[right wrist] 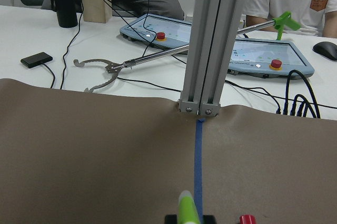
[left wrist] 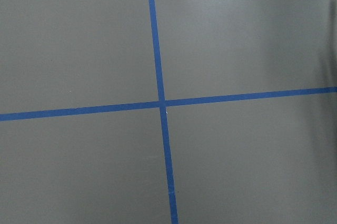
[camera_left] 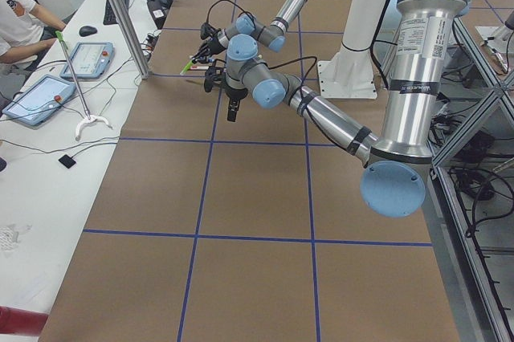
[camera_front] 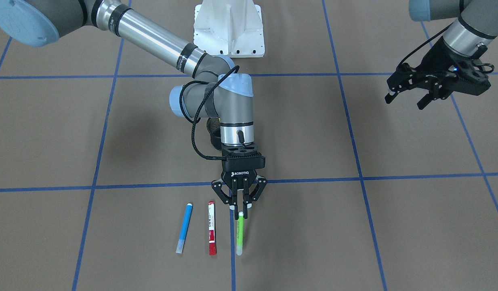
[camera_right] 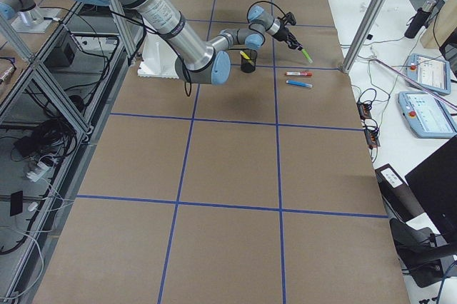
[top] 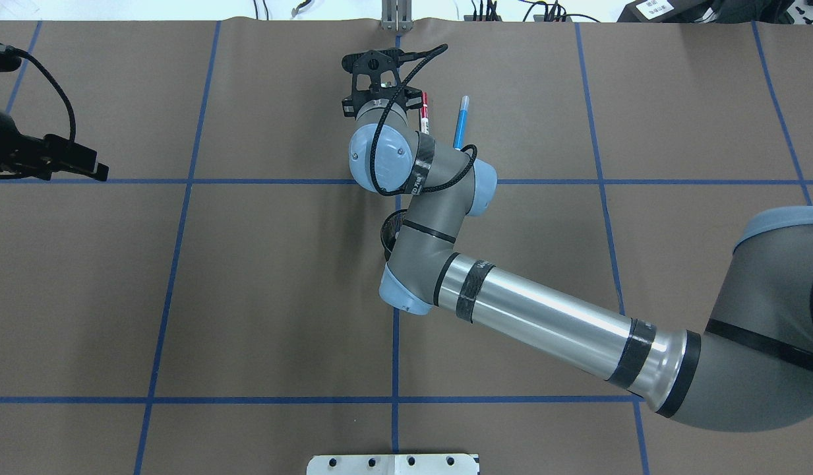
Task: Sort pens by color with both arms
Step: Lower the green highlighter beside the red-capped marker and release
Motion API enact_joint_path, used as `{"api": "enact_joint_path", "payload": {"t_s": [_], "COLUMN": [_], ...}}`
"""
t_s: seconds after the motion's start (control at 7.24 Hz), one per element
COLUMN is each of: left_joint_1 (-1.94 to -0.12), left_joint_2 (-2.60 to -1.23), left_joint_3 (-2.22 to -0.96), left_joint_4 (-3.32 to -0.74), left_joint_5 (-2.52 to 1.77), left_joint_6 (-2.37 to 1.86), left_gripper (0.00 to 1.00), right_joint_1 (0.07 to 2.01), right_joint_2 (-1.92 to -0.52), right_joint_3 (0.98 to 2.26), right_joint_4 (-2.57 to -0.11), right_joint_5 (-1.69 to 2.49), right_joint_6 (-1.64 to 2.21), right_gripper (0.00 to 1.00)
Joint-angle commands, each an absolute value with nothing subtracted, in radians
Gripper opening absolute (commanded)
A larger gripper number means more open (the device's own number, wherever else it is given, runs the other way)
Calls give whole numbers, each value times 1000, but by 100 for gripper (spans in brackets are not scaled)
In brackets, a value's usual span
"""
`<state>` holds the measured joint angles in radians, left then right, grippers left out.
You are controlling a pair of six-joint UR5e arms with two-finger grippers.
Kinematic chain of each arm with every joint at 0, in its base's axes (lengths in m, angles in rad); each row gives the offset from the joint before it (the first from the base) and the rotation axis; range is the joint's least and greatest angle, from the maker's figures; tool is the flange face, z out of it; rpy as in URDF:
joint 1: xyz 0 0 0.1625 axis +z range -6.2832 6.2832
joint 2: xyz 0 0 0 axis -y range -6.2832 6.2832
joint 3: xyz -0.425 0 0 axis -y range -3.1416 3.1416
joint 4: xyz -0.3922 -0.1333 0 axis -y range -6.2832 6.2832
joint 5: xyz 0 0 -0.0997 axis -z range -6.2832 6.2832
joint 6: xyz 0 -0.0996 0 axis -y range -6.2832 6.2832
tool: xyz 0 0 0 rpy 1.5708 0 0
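Most of the cup [camera_front: 211, 129] is hidden behind the right arm [camera_front: 232, 101], jaws clamped on the green pen [camera_front: 240, 232]; left jaws spread, empty

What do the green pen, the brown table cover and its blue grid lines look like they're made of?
The green pen looks like smooth plastic: bright, even colour, pale end. The table cover seems matte brown paper or thin sheet; it ripples at its far edge. The blue lines are probably tape: flat, even-width strips.
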<state>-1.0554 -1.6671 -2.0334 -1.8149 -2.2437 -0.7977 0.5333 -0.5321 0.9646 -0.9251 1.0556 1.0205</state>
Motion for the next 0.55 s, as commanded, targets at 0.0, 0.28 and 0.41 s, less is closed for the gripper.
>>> {"api": "enact_joint_path", "payload": {"t_s": [0.0,0.28,0.41], "left_joint_1": [-1055,-1055,-1055], "left_joint_2": [-1667,-1669,-1669], "left_joint_3": [-2033,-2033,-2033], "left_joint_4": [-1815,-1815,-1815], "left_joint_5": [-2244,-2244,-2244], "left_joint_6": [-798,-798,-798], "left_gripper": [99,99,99], "right_joint_1": [528,517,517], "right_joint_2": [-534,-551,-560], "right_joint_3": [966,982,1012], "right_joint_4": [-925,-925,-925], "right_joint_5": [1057,1058,1063], "right_joint_6": [1020,1019,1009], "right_gripper": [28,73,85]}}
